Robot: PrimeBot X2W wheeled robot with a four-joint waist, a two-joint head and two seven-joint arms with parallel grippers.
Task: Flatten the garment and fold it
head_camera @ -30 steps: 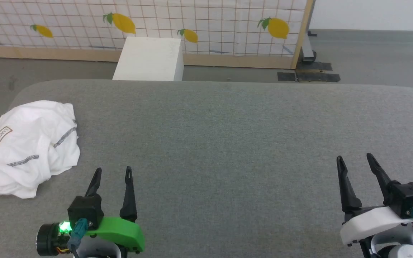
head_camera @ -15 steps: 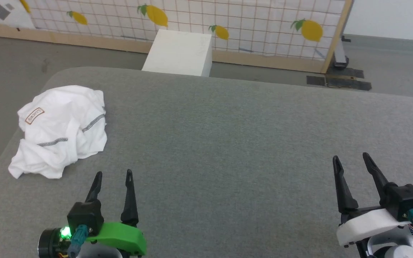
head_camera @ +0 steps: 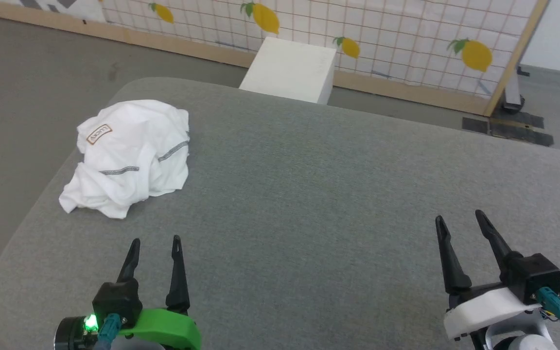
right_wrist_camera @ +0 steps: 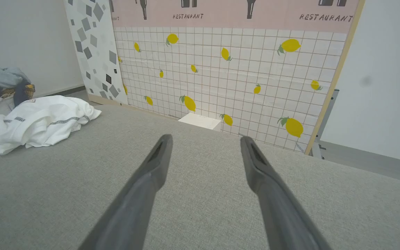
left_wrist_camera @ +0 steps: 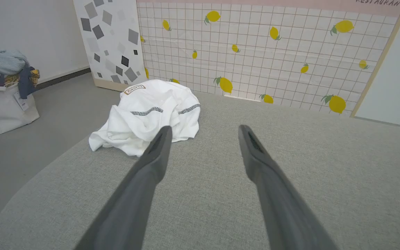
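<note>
The garment (head_camera: 129,155) is a white shirt with grey stitched seams and a small brown-bordered patch, lying crumpled in a heap near the far left corner of the grey padded table (head_camera: 309,194). It also appears in the left wrist view as the garment (left_wrist_camera: 148,114) and at the far left of the right wrist view as the garment (right_wrist_camera: 40,119). My left gripper (head_camera: 156,241) stands open at the near left, short of the heap, holding nothing. Far from the shirt, at the near right, my right gripper (head_camera: 460,218) is open with nothing between its fingers.
A rigid white box (head_camera: 289,70) stands on the floor behind the table's far edge, in front of a lemon-patterned screen (head_camera: 406,34). A pile of clothes on a white bag (left_wrist_camera: 2,90) sits on the floor to the left. The table's left edge runs close to the shirt.
The head camera has turned left, so the whole picture has shifted right and the shirt sits nearer the middle. Both grippers stay open but have moved left over the table; the shirt has not moved on the table.
</note>
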